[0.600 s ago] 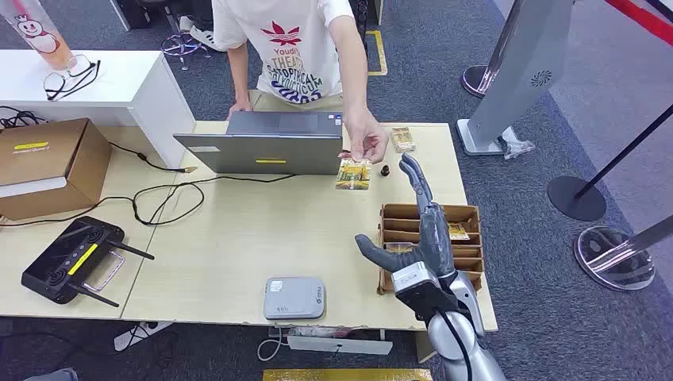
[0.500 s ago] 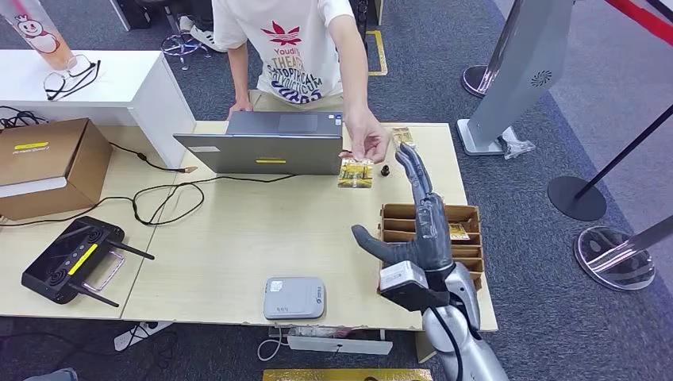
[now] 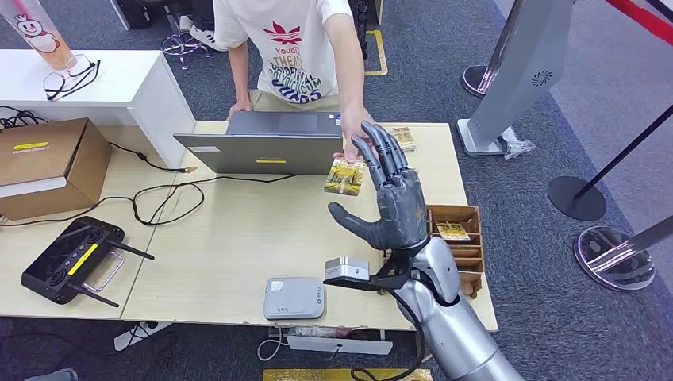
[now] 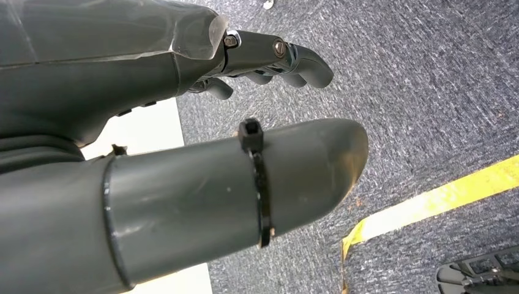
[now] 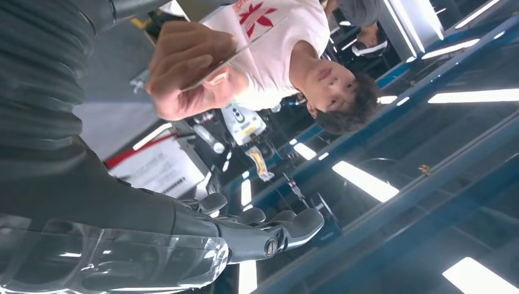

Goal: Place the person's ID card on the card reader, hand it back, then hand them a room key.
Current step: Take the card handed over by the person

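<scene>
Grey-fingered, the right hand (image 3: 390, 202) is spread and empty, raised beside the card (image 3: 344, 176) held out by a person's hand (image 3: 355, 139). Nothing lies on the reader (image 3: 294, 298) at six o'clock, so the card is not yet taken. The left hand (image 4: 183, 141) hangs with fingers spread open, nothing held.

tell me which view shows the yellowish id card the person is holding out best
The head view: the yellowish ID card shows face-up in the person's hand, beside the fingers of the robot's raised right hand. The right wrist view catches it edge-on, as a thin sliver. The left wrist view looks at carpet.
</scene>
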### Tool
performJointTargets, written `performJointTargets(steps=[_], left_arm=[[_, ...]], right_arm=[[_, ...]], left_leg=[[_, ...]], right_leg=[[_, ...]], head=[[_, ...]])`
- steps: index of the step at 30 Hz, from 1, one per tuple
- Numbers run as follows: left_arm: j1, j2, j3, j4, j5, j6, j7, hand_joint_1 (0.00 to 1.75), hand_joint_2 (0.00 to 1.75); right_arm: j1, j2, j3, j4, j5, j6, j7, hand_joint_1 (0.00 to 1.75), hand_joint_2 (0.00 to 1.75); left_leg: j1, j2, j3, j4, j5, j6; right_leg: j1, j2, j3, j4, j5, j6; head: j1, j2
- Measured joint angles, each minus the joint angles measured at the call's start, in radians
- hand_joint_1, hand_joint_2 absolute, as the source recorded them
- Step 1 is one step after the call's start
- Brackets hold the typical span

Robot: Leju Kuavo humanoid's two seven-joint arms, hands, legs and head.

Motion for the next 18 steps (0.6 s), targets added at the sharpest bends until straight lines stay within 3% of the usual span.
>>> performJointTargets(steps=[6,9,12,16,18], left_arm=[[0.000,0.008,0.001,0.000,0.013,-0.007,-0.005,0.00,0.00],[0.000,0.011,0.001,0.000,0.016,-0.007,-0.014,0.00,0.00],[0.000,0.013,0.001,0.000,0.014,-0.008,-0.018,0.00,0.00],[0.000,0.014,0.001,0.000,0.011,-0.009,-0.018,0.00,0.00],[0.000,0.015,0.001,0.000,0.009,-0.009,-0.018,0.00,0.00]], right_arm=[[-0.063,-0.001,0.039,0.078,0.020,-0.021,0.009,0.01,1.75],[-0.086,-0.001,0.052,0.107,0.013,-0.028,0.008,0.16,1.75],[-0.097,-0.001,0.059,0.125,0.002,-0.038,0.007,0.58,1.75],[-0.102,-0.001,0.066,0.138,-0.001,-0.045,0.006,1.28,1.75],[-0.103,-0.001,0.068,0.143,-0.001,-0.049,0.004,1.37,1.75]], left_leg=[[0.000,0.000,0.000,0.000,0.000,0.000],[0.000,0.000,0.000,0.000,0.000,0.000],[0.000,0.000,0.000,0.000,0.000,0.000],[0.000,0.000,0.000,0.000,0.000,0.000],[0.000,0.000,0.000,0.000,0.000,0.000]], right_leg=[[0.000,0.000,0.000,0.000,0.000,0.000],[0.000,0.000,0.000,0.000,0.000,0.000],[0.000,0.000,0.000,0.000,0.000,0.000],[0.000,0.000,0.000,0.000,0.000,0.000],[0.000,0.000,0.000,0.000,0.000,0.000]], head=[[0.000,0.000],[0.000,0.000],[0.000,0.000],[0.000,0.000],[0.000,0.000]])
